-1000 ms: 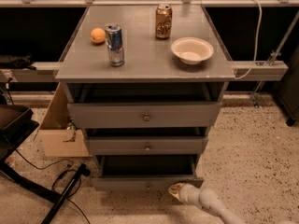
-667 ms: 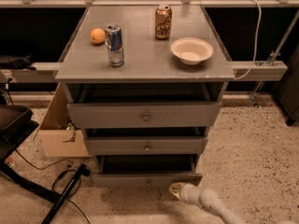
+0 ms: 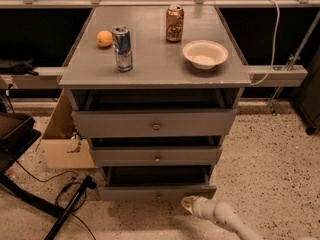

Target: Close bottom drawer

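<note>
Grey wood makes up the whole drawer cabinet [image 3: 155, 134], which stands on a speckled floor [image 3: 265, 154] with all three of its drawers pulled out. The bottom drawer [image 3: 156, 192] sits lowest in the cabinet. It is open, showing a dark gap above its low, narrow front panel, and its small round knob [image 3: 158, 195] is at the middle of that panel. The middle drawer [image 3: 156, 156] and the taller top drawer [image 3: 154, 123] stack above it in the cabinet, each with one knob.

The tool [image 3: 189, 203] is low at the cabinet's front, just beside the right end of the bottom drawer's front panel and slightly below it. Its pale tip points toward the cabinet. Whether the tool is open or closed I cannot tell, and I see nothing in its hold. The white arm [image 3: 222, 218] runs from it away from the cabinet toward the lower right.

On the counter [image 3: 160, 66] that forms the cabinet's top stand a blue-and-silver can [image 3: 122, 48], a brown can [image 3: 174, 23] and a white bowl [image 3: 205, 54], and an orange [image 3: 104, 38] lies there too. A cardboard box [image 3: 62, 144] leans at the cabinet's left side, with black cables [image 3: 70, 194] on the floor near it. A white cord [image 3: 273, 29] hangs to the cabinet's right.
</note>
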Robot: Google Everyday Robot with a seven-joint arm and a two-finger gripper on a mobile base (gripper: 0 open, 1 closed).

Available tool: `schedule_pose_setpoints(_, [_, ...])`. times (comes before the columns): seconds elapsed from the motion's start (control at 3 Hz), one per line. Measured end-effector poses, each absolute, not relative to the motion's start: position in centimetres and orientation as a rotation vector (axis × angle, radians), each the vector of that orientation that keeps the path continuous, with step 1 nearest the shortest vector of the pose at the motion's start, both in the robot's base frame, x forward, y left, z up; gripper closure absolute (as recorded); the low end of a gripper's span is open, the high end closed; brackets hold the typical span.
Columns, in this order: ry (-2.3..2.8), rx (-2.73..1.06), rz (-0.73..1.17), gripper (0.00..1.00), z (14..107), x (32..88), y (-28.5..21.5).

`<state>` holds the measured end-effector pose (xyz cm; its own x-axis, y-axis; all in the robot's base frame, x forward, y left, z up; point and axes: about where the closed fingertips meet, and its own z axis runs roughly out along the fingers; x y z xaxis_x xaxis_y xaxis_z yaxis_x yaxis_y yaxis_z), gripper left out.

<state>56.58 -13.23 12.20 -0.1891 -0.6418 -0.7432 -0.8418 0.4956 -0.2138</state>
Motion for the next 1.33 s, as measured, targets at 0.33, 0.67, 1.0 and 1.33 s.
schedule_pose_setpoints(0.33, [1.917,-1.227,0.307,0.35,12.2,56.58,-13.23])
schedule_pose_setpoints(0.67, [1.917,-1.227,0.307,0.04,12.2,56.58,-13.22])
schedule_pose_setpoints(1.0, [1.917,-1.227,0.307,0.0,12.19,56.58,-13.21])
schedule_pose_setpoints(1.33, [1.917,-1.227,0.307,0.0,12.19,56.58,-13.21])
